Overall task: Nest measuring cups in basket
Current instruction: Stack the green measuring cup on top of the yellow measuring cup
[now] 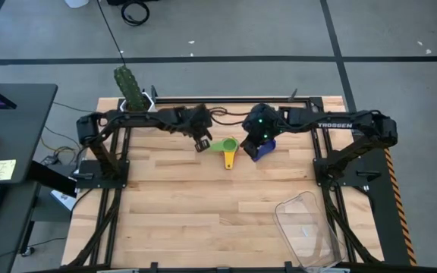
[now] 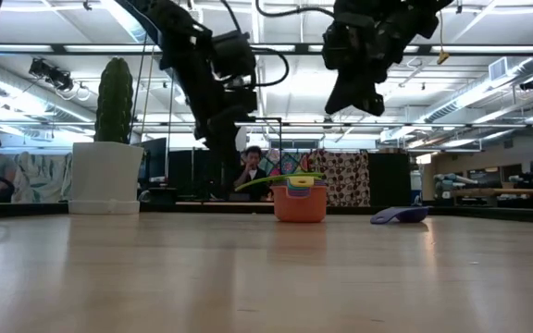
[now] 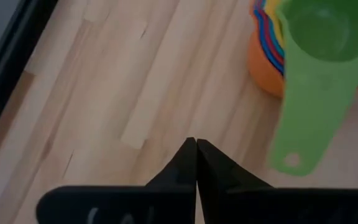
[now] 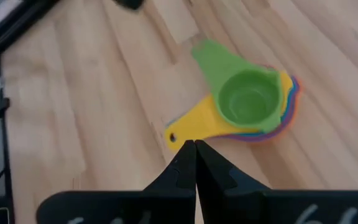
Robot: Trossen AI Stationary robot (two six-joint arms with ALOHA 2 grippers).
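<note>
We are seeing the basket (image 1: 309, 227) running off the high view's lower edge. The green cup (image 4: 247, 99) is covering the nested cups beneath, leaving only coloured rims and the yellow handle. The right arm is partly hiding the dark blue cup (image 1: 264, 149).

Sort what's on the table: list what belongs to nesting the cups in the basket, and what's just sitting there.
Job:
- nested cup stack, green cup on top
- dark blue cup, lying apart from the stack
- clear basket, at the table's edge

Lying about:
- cactus pot
</note>
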